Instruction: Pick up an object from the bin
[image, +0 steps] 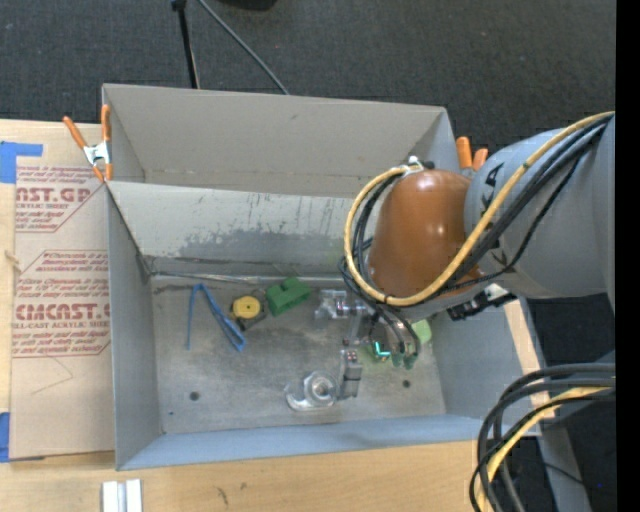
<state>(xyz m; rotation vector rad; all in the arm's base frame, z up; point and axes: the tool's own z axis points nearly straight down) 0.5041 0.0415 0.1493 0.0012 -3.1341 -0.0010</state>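
Note:
My gripper (351, 376) hangs low over the bin's floor, right of the middle, under the orange wrist cover. Its silver-grey fingers point down right beside a shiny silver metal piece with a round ring (313, 390), which lies near the front wall. The fingertips sit at that piece's right edge; I cannot tell whether they touch it. A light green object (420, 332) lies partly hidden behind the gripper on the right.
A green block (287, 295) and a yellow round piece (245, 307) lie toward the back middle. A blue bent tool with thin arms (214, 317) rests at the left. The arm covers the bin's right rear part.

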